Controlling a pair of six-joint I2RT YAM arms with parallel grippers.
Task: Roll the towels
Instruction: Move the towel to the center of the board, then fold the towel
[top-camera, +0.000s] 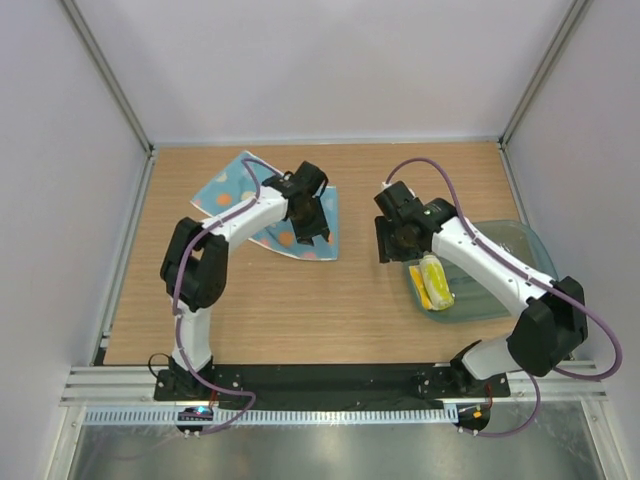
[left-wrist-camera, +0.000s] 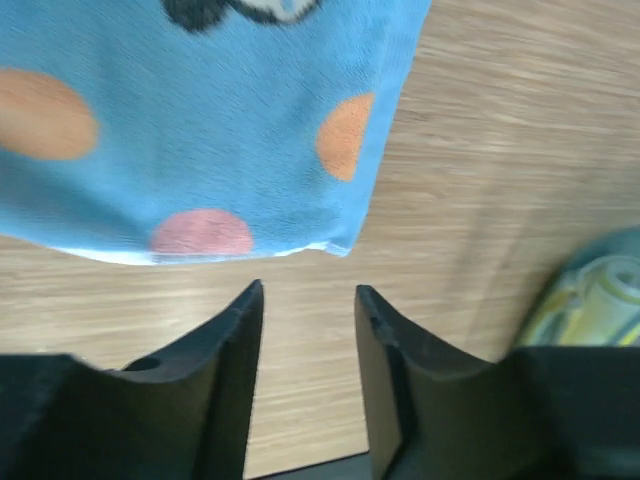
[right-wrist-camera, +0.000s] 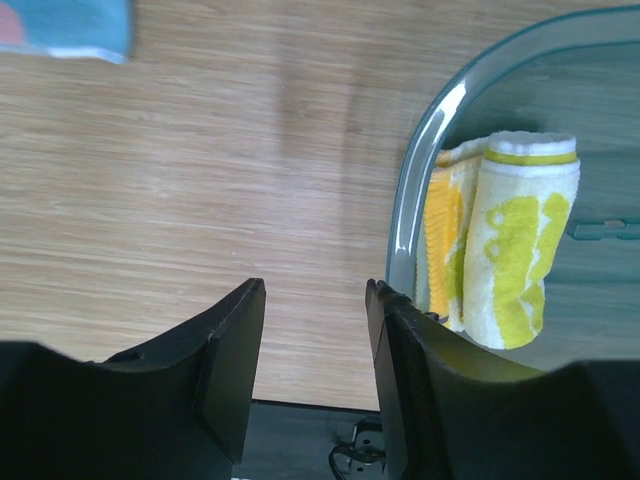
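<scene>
Left fingers (left-wrist-camera: 235, 340) sit closest to the lens. They're parted with a moderate gap, nothing is between them, and they're touching nothing. They hang over bare wood just off the near edge of the blue towel (left-wrist-camera: 200, 120), by its corner. The right fingers (right-wrist-camera: 232, 350) are the same story, spread about as wide and empty. One is over the wood and the other is right at the rim of the plastic tub (right-wrist-camera: 408, 205).

The blue towel lies spread out flat on the far left part of the bench (top-camera: 300, 310), turned at an angle and not rolled. The yellow towel (right-wrist-camera: 520, 250) is a tight roll lying inside the tub, against its left wall.

Stuff that's hard to see: the mouse face is cut off at the top of the left wrist view, with just a dark and white bit showing. From the top camera the left arm (top-camera: 215, 260) covers the middle of the blue towel. In the left wrist view the yellow roll is only a blurry blob at the edge.

The left arm has its elbow folded out left and its forearm reaching right over the blue towel, wrist aimed down. The right arm (top-camera: 490, 260) has its elbow out right and its forearm crossing above the tub, with the wrist just past the tub's far left corner.
</scene>
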